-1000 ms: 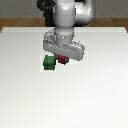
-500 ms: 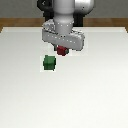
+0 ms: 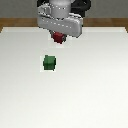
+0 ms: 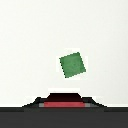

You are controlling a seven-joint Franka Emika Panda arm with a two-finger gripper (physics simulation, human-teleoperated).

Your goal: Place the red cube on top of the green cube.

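Red cube lifted clear of the bench; green cube left alone below.

A second ago your fingers point(image 3: 59, 38) were down at bench level, right beside the green cube point(image 3: 49, 62); now they hang above the bench toward its far edge, closed on the red cube point(image 3: 59, 38), which has come up with them. The green cube has not moved and sits flat on the white bench point(image 3: 100, 90), nearer the middle. The wrist view shows it apart from the red cube point(image 4: 62, 103), so the grasp looks done, and you likely still need to carry across before lowering.
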